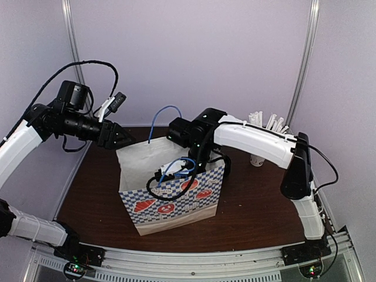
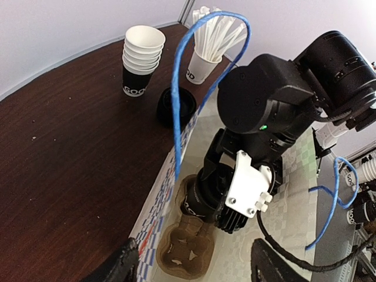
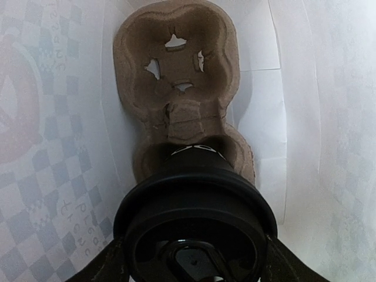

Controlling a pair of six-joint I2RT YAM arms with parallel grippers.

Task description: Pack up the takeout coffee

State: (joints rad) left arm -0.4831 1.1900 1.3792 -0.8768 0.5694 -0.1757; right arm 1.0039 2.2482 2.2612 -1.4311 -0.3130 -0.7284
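The takeout coffee (image 3: pixel 194 200), a black cup with a black sip lid, stands in the near pocket of a brown pulp cup carrier (image 3: pixel 176 76) at the bottom of a checkered paper bag (image 1: pixel 176 202). My right gripper (image 3: pixel 194 258) reaches down into the bag, and its fingers press the two sides of the lid. From the left wrist, the cup (image 2: pixel 202 194) shows under the right wrist, beside the carrier's empty pocket (image 2: pixel 185 249). My left gripper (image 2: pixel 200 267) hangs open over the bag's left rim, one finger outside the bag and one inside.
A stack of black and white paper cups (image 2: pixel 141 61), a white cup of straws (image 2: pixel 205 59) and a short stack of black lids (image 2: pixel 176 106) stand on the brown table behind the bag. The bag's blue cord handle (image 2: pixel 182 88) arches up near my left wrist. Purple walls close in on all sides.
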